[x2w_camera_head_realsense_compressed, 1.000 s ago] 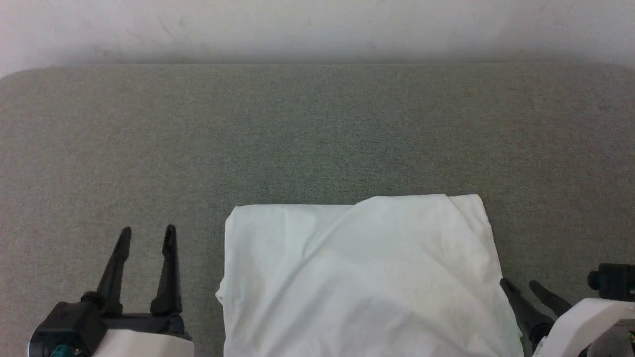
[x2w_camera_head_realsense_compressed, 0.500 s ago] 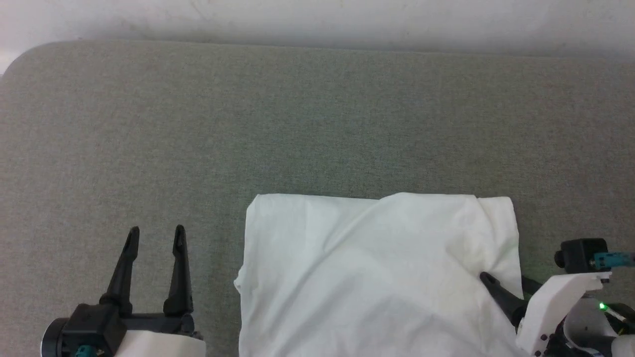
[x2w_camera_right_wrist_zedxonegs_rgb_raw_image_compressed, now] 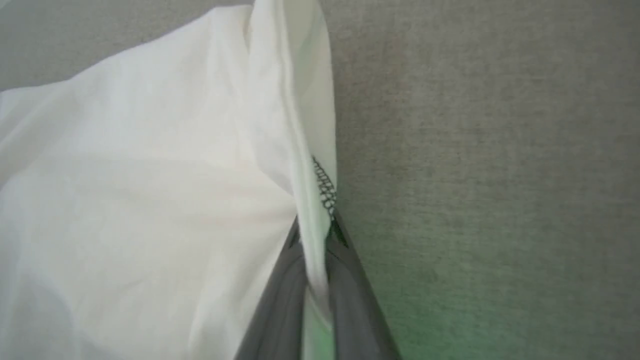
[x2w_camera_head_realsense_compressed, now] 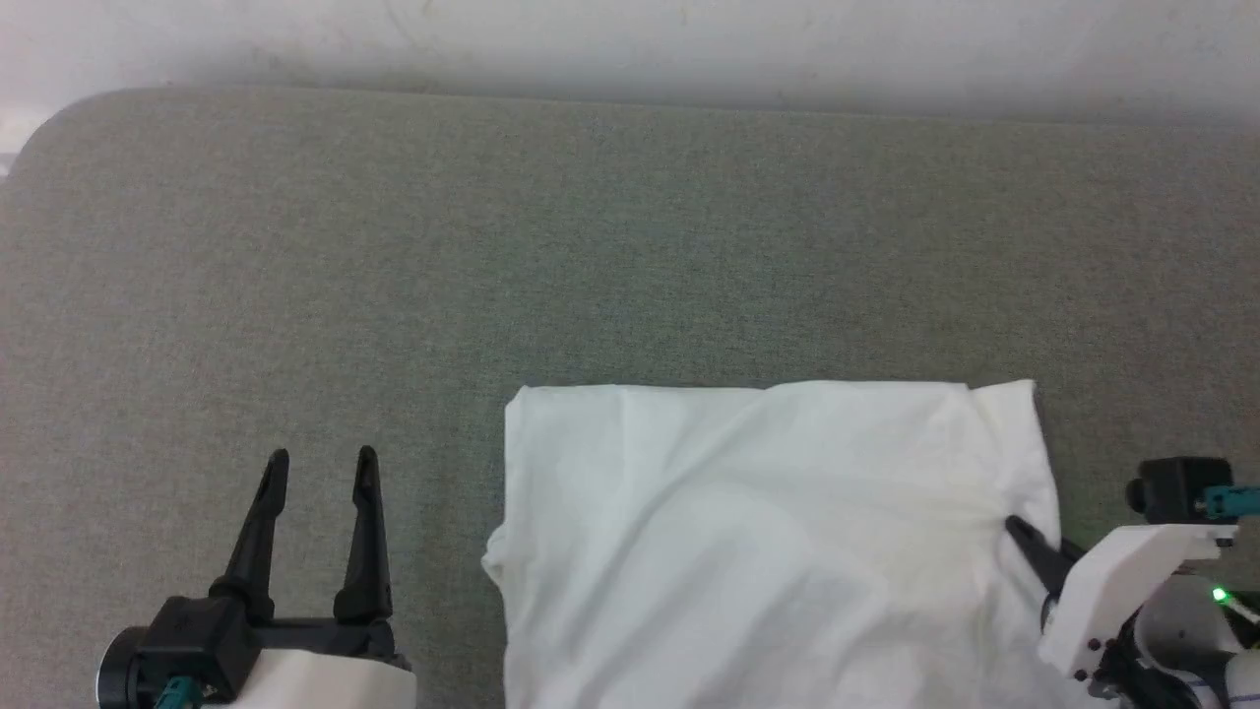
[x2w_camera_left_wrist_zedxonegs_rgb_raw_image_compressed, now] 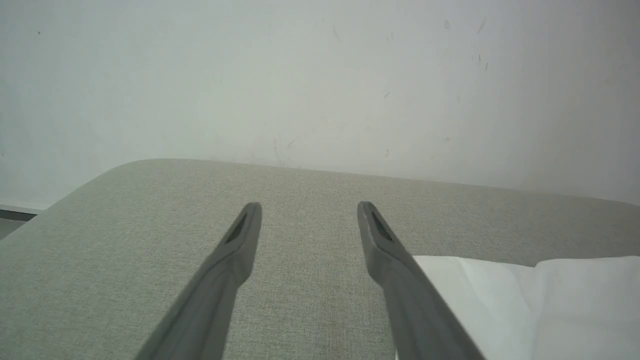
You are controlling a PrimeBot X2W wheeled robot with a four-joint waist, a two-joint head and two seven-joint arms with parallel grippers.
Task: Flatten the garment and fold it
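The garment (x2w_camera_head_realsense_compressed: 768, 532), thin and white, lies folded into a rough rectangle on the grey fabric surface (x2w_camera_head_realsense_compressed: 591, 246), running off the bottom of the head view. My right gripper (x2w_camera_head_realsense_compressed: 1019, 527) is shut on its right edge. In the right wrist view the fingers (x2w_camera_right_wrist_zedxonegs_rgb_raw_image_compressed: 285, 300) pinch a fold of white cloth (x2w_camera_right_wrist_zedxonegs_rgb_raw_image_compressed: 150, 175) beside dark zigzag stitching (x2w_camera_right_wrist_zedxonegs_rgb_raw_image_compressed: 325, 185). My left gripper (x2w_camera_head_realsense_compressed: 323, 455) stands open and holds nothing, left of the garment and apart from it. In the left wrist view its fingers (x2w_camera_left_wrist_zedxonegs_rgb_raw_image_compressed: 225, 270) hover over bare fabric, with the garment's corner (x2w_camera_left_wrist_zedxonegs_rgb_raw_image_compressed: 525, 300) at the lower right.
A pale wall (x2w_camera_head_realsense_compressed: 630, 39) runs along the surface's far edge. The surface has a rounded far left corner (x2w_camera_head_realsense_compressed: 39, 128). Bare grey fabric stretches beyond and to the left of the garment.
The head camera has shifted. My right gripper went from open beside the garment to shut on its right edge. The left gripper stays open.
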